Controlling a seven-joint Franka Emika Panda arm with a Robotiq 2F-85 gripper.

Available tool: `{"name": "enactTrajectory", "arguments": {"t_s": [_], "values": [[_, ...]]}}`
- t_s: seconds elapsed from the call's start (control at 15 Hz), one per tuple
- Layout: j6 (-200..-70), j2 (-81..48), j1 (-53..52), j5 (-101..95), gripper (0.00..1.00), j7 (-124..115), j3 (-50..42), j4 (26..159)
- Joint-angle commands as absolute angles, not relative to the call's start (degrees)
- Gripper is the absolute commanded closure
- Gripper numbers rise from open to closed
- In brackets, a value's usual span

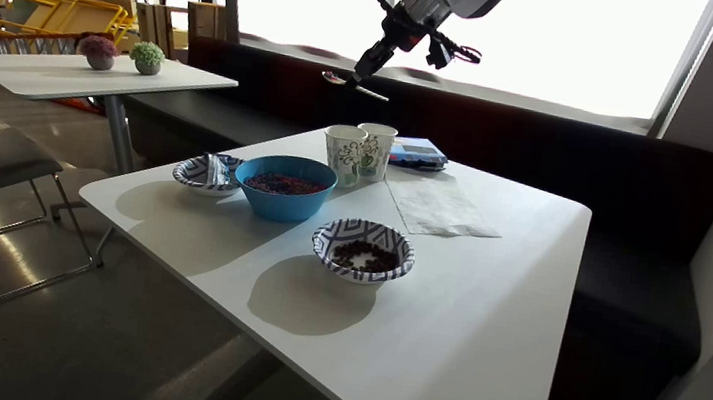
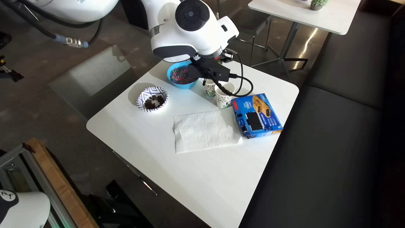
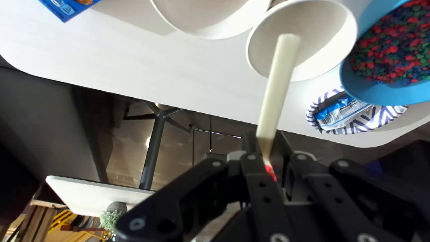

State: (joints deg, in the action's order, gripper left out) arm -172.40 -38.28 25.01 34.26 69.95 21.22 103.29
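Wrist view: the pincer (image 3: 268, 144) pinches a spoon (image 3: 279, 84) by its handle, whose free end shows against the mouth of a cup (image 3: 314, 47). In an exterior view the spoon hangs in the air, higher than the desk (image 1: 481, 357), close to level, presumably so that the reddish bits (image 1: 333, 76) in it do not spill. Coloured gravel (image 3: 393, 53) sits in the blue bowl (image 1: 282, 209), contained by its wall. A second cup (image 3: 208, 13) stands upright beside the first. A wrapper (image 3: 342, 112) lies in the small bowl (image 3: 366, 124), seemingly to confine it; dark bits (image 1: 381, 259) lie in a matching bowl (image 1: 363, 230). Box (image 2: 259, 114) rests on its broad side, the steadier way; towel (image 2: 205, 131) flat beside it.
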Motion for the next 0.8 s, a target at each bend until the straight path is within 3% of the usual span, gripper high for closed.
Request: {"name": "enactTrajectory", "arguments": {"t_s": [0.0,0.73], "values": [[-167.4,-36.5,21.3,32.1,0.96,65.9,16.3,103.5],[-154.9,-33.9,19.5,19.1,0.96,56.1,12.8,101.8]]}}
